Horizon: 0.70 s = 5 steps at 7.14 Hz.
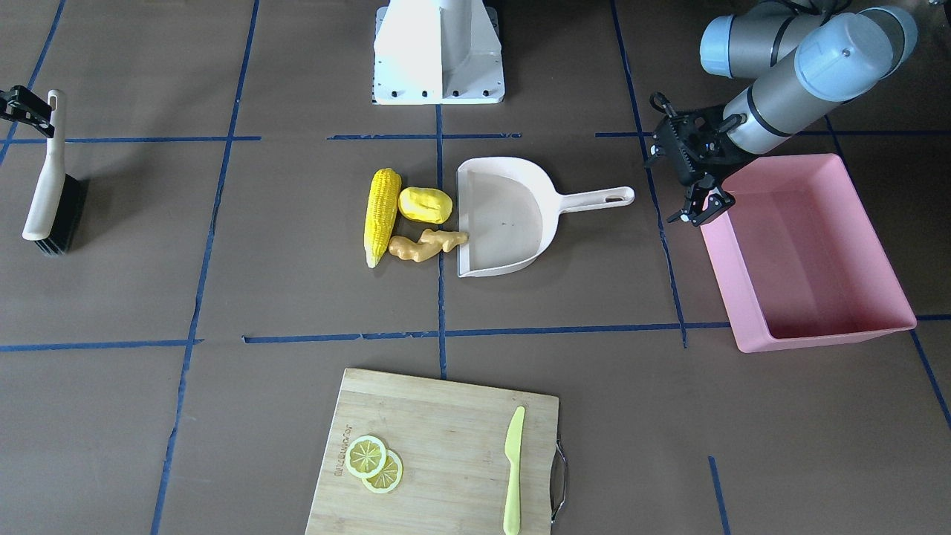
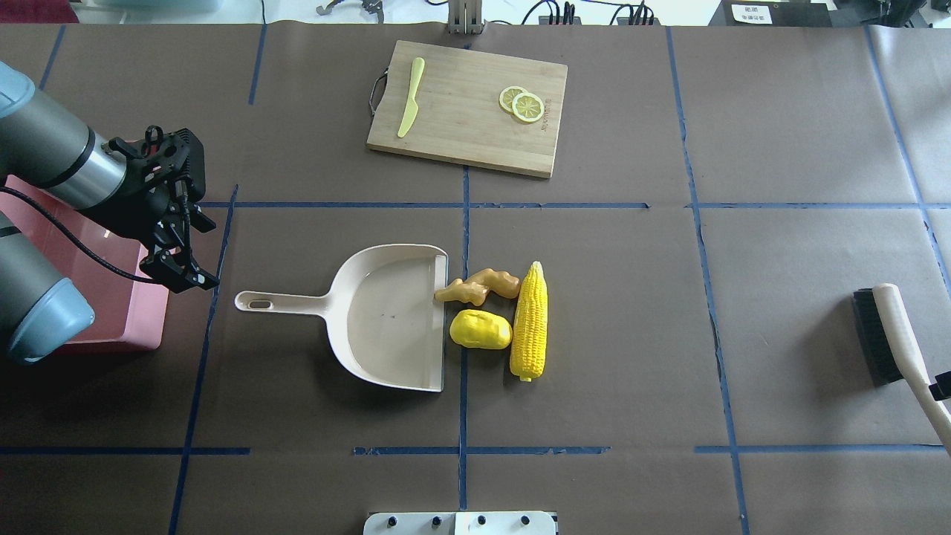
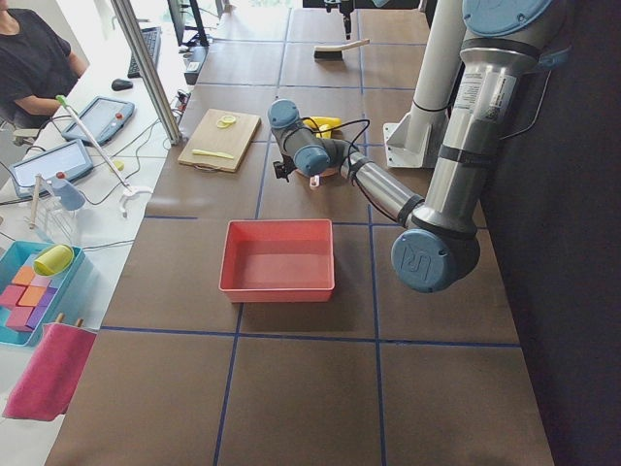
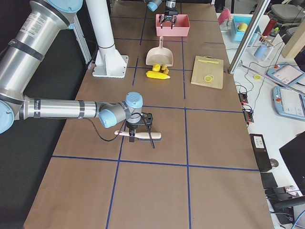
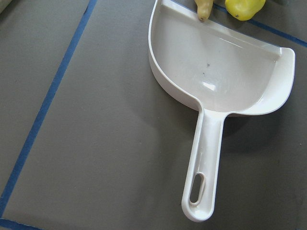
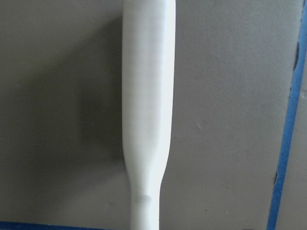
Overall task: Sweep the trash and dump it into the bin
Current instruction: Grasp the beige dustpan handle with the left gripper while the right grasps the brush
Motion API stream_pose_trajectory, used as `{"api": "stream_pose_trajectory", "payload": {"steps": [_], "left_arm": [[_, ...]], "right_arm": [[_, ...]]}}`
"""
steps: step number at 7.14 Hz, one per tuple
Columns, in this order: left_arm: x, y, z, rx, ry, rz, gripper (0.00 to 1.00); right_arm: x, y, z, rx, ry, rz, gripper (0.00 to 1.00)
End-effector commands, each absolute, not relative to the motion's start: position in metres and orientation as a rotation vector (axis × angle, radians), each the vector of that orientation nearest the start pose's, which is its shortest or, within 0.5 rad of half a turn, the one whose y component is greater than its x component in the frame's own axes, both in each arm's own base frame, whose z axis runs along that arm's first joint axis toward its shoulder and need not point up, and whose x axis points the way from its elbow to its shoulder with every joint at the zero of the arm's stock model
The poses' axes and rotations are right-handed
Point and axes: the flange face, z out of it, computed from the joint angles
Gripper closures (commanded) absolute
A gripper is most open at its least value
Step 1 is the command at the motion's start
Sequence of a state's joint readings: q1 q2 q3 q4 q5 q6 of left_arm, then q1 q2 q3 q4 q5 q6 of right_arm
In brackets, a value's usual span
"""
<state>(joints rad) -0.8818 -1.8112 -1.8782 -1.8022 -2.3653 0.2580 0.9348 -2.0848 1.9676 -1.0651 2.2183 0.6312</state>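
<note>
The trash lies together just outside the mouth of the beige dustpan (image 1: 505, 223): a yellow corn cob (image 1: 382, 215), a rounded yellow lump (image 1: 425, 205) and a tan-orange ginger root (image 1: 425, 245) whose tip touches the pan's lip. The pink bin (image 1: 825, 340) stands beyond the dustpan's handle. My left gripper (image 1: 702, 208) hangs open and empty over the table beside the bin, short of the handle (image 5: 201, 187). My right gripper (image 1: 22, 108) is at the white handle of a black-bristled brush (image 1: 48, 171) far to the side. Its jaws are open.
A bamboo cutting board (image 1: 446, 431) with two lemon slices (image 1: 375, 462) and a yellow-green knife (image 1: 513, 468) lies on the operators' side. The robot's white base (image 1: 438, 52) stands behind the dustpan. Blue tape lines cross the brown table cover.
</note>
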Motion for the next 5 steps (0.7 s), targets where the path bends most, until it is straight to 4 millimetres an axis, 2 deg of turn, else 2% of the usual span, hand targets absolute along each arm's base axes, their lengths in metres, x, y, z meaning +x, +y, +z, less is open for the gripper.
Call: {"api": "stream_pose_trajectory", "payload": {"steps": [1,2,3,5], "left_arm": [[0.316,-0.468,0.347,0.609,0.905,1.166,0.0],[0.317,-0.468,0.345,0.608,0.907,1.158,0.0],[0.32,-0.467,0.345,0.604,0.909,1.161,0.0],[0.332,-0.459,0.346,0.588,0.92,1.179,0.0]], "right_arm": [[-0.15,-0.286,0.621,-0.084,-0.76,-0.125,0.04],[-0.16,-0.283,0.62,-0.098,-0.759,-0.128,0.05],[-0.165,-0.279,0.632,-0.118,-0.738,-0.142,0.07],[-0.165,-0.275,0.639,-0.134,-0.729,-0.142,0.12]]}}
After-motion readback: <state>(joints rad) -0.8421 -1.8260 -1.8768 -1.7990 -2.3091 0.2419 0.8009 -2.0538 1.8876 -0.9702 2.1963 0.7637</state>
